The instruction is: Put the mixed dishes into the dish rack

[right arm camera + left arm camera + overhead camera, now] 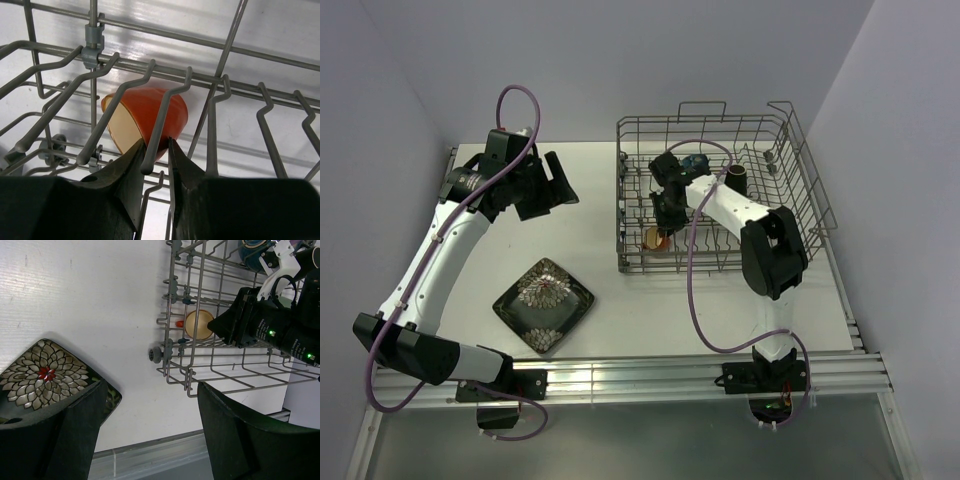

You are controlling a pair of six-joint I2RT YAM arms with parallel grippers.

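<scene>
The grey wire dish rack (790,170) stands at the back right. My right gripper (661,230) is low inside its front left corner, shut on the wall of the small orange cup (160,107), which lies tilted among the tines, cream inside facing left. The cup also shows in the left wrist view (198,324). A small brown cup (735,178) and a dark bowl (695,160) sit further back in the rack. The dark square plate with silvery leaf pattern (543,305) lies on the table, left of the rack. My left gripper (555,198) hovers open and empty behind the plate. I see no pale green cup.
The rack (225,375) has raised wire handles at its back and right side and upright tines (215,125) around my right fingers. Purple walls close in at the back and both sides. A metal rail (650,375) runs along the table's near edge.
</scene>
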